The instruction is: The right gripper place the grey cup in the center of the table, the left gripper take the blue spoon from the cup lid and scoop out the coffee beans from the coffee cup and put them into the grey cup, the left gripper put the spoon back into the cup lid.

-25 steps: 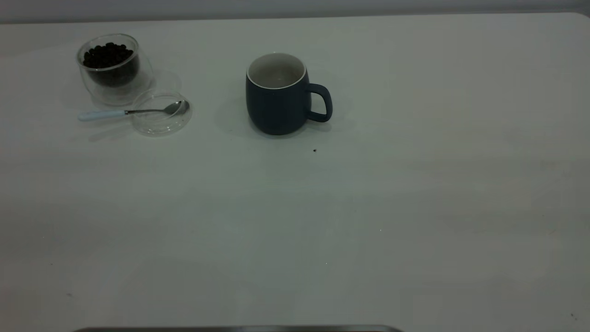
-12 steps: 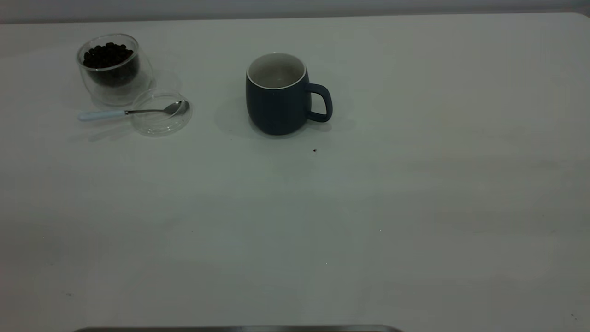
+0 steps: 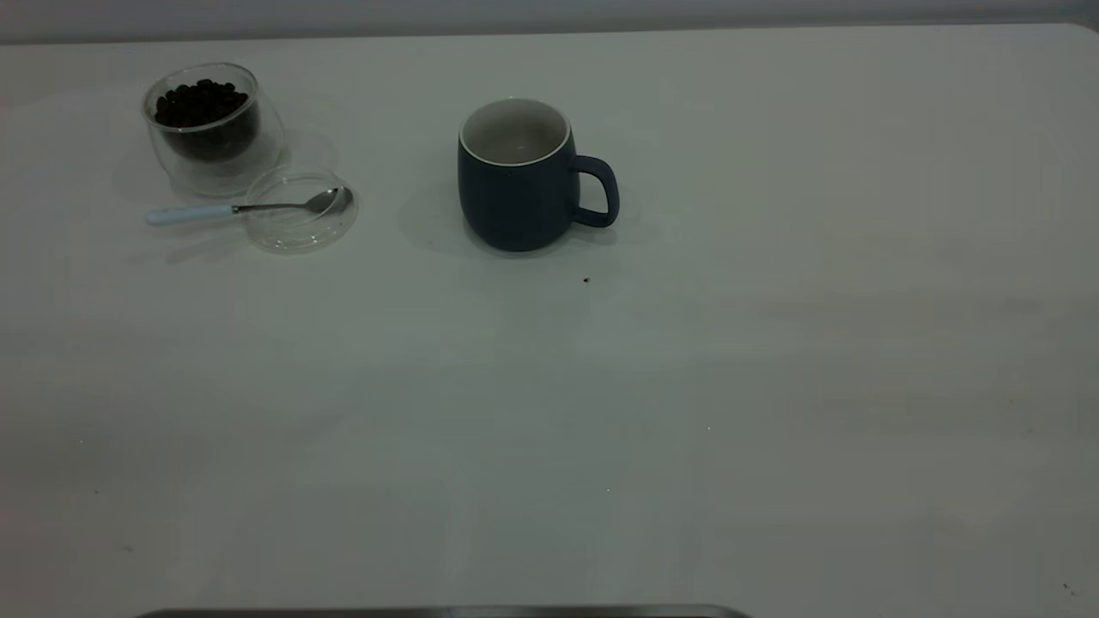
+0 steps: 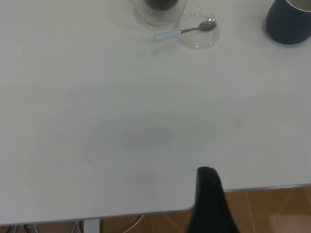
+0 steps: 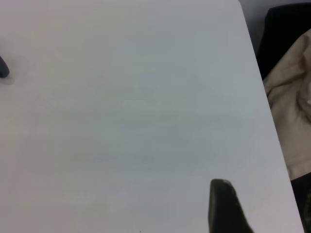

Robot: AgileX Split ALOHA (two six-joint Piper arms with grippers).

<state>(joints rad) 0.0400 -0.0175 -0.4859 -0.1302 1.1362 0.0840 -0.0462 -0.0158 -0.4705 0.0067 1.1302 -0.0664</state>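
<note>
The grey cup stands upright near the back edge of the table, handle to the right, its white inside bare. It also shows in the left wrist view, where the grey cup is cut by the picture's edge. At the far left stands the coffee cup, holding coffee beans. Just in front lies the cup lid. The blue spoon rests with its bowl in the lid and its handle out to the left. The left gripper hangs over the table's near edge, far from everything. The right gripper is over bare table. Neither shows in the exterior view.
A tiny dark speck lies in front of the grey cup. Wooden floor shows past the table's near edge. Off the table's right side sits a dark chair with beige cloth. A dark strip lines the exterior view's bottom.
</note>
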